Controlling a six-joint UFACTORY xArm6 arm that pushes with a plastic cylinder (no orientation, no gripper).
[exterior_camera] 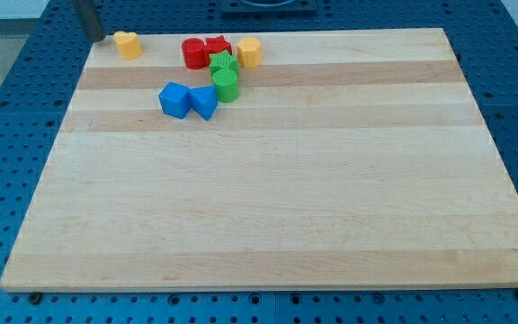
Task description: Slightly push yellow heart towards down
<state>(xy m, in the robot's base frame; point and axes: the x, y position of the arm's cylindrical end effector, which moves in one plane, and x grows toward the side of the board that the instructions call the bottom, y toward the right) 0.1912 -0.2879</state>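
Tip [100,38] left of yellow heart [129,44], red blocks [204,50] rightward

A pale wooden board [268,198] is lying on a blue perforated table [7,99]; at twelve o'clock, perhaps a dark fixture [268,7] is sitting.

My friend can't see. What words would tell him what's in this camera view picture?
My tip sits at the view's top left, just left of the yellow heart block on a wooden board. Two red blocks, a yellow block, two green blocks and two blue blocks cluster to its right.
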